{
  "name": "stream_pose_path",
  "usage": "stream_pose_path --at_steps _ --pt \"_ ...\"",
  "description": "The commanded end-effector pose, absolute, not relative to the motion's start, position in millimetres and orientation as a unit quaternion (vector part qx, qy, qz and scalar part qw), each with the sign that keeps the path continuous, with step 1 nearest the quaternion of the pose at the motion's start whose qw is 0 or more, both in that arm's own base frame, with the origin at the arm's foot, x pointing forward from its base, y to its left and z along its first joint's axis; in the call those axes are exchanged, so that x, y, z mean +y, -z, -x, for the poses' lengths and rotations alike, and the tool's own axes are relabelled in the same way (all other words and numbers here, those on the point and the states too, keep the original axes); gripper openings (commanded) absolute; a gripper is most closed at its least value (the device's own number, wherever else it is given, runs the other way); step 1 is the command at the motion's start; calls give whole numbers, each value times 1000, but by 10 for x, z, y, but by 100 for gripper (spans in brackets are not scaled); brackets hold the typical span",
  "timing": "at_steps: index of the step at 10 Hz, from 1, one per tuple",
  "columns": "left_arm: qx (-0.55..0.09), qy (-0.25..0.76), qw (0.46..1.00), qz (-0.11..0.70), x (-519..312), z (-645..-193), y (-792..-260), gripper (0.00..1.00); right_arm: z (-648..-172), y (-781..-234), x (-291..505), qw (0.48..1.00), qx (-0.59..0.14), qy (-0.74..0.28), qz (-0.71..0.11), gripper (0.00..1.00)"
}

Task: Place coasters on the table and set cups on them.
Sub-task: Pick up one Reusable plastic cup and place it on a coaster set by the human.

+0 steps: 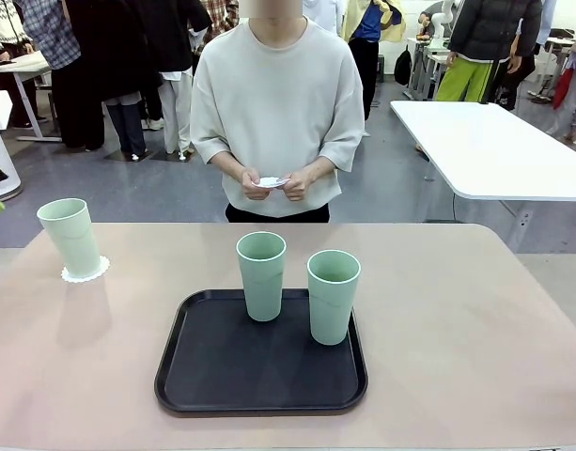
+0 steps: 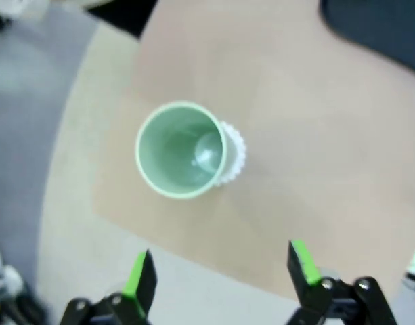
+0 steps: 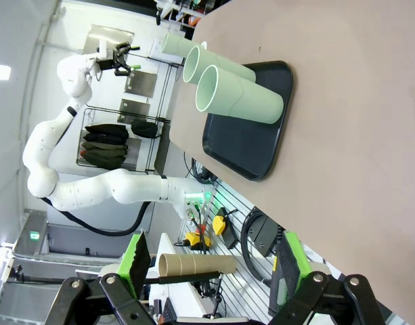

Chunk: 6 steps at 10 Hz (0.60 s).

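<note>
One mint-green cup (image 1: 70,235) stands on a white scalloped coaster (image 1: 85,271) at the far left of the tan table (image 1: 475,319). Two more cups (image 1: 261,275) (image 1: 333,296) stand on the black tray (image 1: 259,366). The person at the far side holds white coasters (image 1: 272,181) in both hands. My left gripper (image 2: 221,267) hangs open above the left cup (image 2: 180,149), whose coaster (image 2: 235,154) peeks out beside its base. My right gripper (image 3: 212,264) is open and holds nothing, off the table's side, with the tray cups (image 3: 237,95) farther off.
A white rectangular table (image 1: 494,150) stands behind at the right, and people stand in the background. The right wrist view shows my left arm (image 3: 38,172) raised over the far cup (image 3: 170,44), and a cardboard tube (image 3: 197,263) and cables below the table's edge.
</note>
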<state>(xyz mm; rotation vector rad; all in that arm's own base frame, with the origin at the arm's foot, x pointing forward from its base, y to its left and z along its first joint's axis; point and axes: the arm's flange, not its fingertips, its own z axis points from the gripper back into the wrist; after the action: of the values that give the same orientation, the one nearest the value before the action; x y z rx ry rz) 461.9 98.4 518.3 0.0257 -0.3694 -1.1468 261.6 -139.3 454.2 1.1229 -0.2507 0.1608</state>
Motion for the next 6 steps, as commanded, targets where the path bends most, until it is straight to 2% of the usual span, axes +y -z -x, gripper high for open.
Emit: stream_pose_path --at_steps 1,2,4,6 --pt "-107 479 871 17 776 -4543 -5271 100 -2616 -4558 -1391 831 -124 -81 -537 100" --pt "-71 473 877 36 732 -4477 -5200 100 -2616 -4558 -1391 831 -124 -81 -537 100" --pt "-38 484 871 77 588 -4340 -4973 100 -2616 -4558 -1391 831 -124 -81 -537 100" --pt "-75 486 866 94 576 -4305 -4811 100 -2616 -4558 -1391 831 -124 -81 -537 100"
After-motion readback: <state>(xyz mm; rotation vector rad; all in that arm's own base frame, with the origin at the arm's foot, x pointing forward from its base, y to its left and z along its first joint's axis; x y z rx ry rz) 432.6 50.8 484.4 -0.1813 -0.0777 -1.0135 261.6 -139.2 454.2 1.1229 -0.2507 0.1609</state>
